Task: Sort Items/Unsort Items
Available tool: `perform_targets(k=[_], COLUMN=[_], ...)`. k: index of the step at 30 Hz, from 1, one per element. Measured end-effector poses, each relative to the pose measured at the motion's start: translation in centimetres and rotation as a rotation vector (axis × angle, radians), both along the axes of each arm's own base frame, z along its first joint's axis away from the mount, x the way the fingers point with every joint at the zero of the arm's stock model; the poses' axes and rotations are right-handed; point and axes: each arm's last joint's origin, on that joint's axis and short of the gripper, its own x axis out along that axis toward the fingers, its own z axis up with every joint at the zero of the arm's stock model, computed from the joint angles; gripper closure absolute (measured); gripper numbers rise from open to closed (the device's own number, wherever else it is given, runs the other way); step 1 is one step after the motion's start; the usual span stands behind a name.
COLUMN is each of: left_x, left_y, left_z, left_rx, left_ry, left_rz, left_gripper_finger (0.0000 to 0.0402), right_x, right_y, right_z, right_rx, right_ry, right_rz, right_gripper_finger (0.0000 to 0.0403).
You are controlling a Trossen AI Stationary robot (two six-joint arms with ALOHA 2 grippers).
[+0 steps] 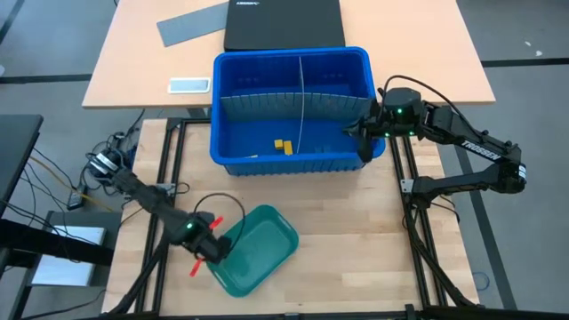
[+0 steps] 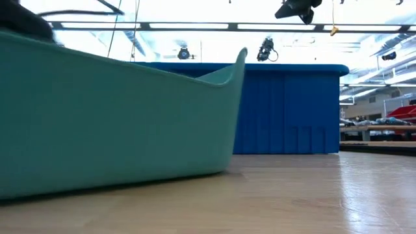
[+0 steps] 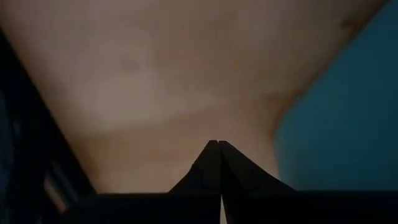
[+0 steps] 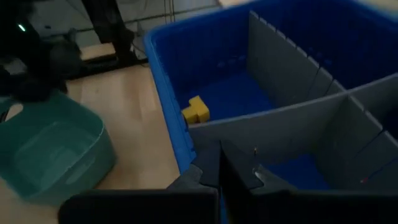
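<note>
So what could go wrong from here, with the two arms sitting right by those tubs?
The left gripper is shut and sits at the rim of the green tray; a push could slide or tip that light tray. The right gripper, also shut, hangs at the blue bin's right wall, near the grey divider, and might snag it. The yellow blocks lie near the bin's front wall, probably awkward to grab.

There are two small yellow rectangular toy blocks [image 1: 283, 145], one blue plastic bin [image 1: 233, 159], one teal-green oblong plastic tray [image 1: 277, 253] and two dark robot arms.
</note>
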Motion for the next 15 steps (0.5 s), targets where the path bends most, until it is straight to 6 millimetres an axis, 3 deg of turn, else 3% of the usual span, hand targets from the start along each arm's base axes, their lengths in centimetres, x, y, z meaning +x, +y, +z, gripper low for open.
perform_targets(k=[8,15], left_x=[1.9,1.7], left_y=[4.7,9.2], left_z=[1.0,3.9], left_rx=[0.131,0.26], left_ry=[-0.112,-0.242], left_rz=[-0.053,-0.121], left_gripper_finger=[0.0402,0.0402], right_x=[0.8,3.7], right_y=[-1.3,-5.5], right_z=[3.4,7.7], right_rx=[-0.071,-0.135], right_ry=[-0.163,-0.182], right_rz=[-0.123,-0.24], right_gripper_finger=[0.0403,0.0403])
